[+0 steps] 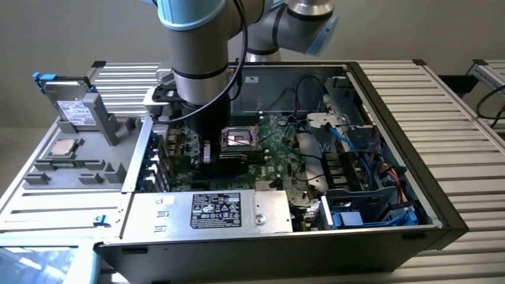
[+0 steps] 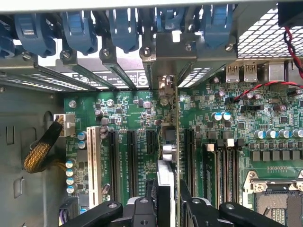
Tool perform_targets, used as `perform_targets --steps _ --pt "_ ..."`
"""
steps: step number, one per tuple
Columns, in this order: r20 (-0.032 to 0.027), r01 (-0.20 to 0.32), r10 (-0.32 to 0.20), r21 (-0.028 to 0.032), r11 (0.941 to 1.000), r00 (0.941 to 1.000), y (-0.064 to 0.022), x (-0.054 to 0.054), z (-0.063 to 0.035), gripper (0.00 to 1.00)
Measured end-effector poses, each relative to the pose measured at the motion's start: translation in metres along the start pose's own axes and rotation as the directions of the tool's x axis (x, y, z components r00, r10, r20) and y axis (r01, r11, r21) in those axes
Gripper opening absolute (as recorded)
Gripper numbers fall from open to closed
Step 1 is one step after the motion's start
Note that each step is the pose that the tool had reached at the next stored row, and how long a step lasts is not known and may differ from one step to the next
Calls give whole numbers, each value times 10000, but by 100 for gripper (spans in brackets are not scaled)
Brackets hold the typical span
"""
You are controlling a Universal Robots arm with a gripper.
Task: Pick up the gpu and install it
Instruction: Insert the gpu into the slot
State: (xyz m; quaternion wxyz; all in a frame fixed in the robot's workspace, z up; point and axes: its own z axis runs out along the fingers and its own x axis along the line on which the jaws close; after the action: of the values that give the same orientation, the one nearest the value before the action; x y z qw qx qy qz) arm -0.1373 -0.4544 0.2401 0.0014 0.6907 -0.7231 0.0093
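The gpu (image 2: pixel 166 156) stands edge-on in the wrist view, upright over the green motherboard (image 2: pixel 128 106). It sits between two long black expansion slots (image 2: pixel 113 161). Its silver end bracket (image 2: pixel 189 54) lies against the case's rear slot openings. My gripper (image 2: pixel 166 201) is shut on the card, one black finger (image 2: pixel 147 198) on each face. In the exterior view the gripper (image 1: pixel 207 155) reaches straight down into the open computer case, low over the motherboard (image 1: pixel 272 151). Whether the card's edge sits in a slot is hidden.
Blue retention clips (image 2: pixel 123 28) line the case rear. A yellow braided cable (image 2: pixel 40 151) and the CPU socket (image 2: pixel 279 189) flank the slots. A power supply (image 1: pixel 213 210) and blue cables (image 1: pixel 347 148) fill the case. A grey tray (image 1: pixel 47 177) holds a drive (image 1: pixel 75 106).
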Motion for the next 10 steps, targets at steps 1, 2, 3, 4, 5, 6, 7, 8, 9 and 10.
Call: perform_targets --steps 1,2,3,4,5,6,7,8,9,10 --pt "0 1 -1 3 10000 10000 1 -10 0 29" --pt "-1 2 -2 3 10000 10000 2 -11 -1 29" --pt "-1 3 -3 3 10000 10000 2 -11 -1 29" --pt "0 3 -3 4 10000 10000 4 -11 0 29" --pt "1 3 -3 6 10000 10000 6 -9 0 29" --pt "17 1 -1 6 10000 10000 6 8 2 29" --pt "35 0 0 5 10000 10000 5 26 2 29" --pt "32 0 0 4 10000 10000 5 26 5 29" --pt "30 0 0 3 10000 10000 5 25 5 29" --pt "28 1 -1 3 10000 10000 5 23 4 29"
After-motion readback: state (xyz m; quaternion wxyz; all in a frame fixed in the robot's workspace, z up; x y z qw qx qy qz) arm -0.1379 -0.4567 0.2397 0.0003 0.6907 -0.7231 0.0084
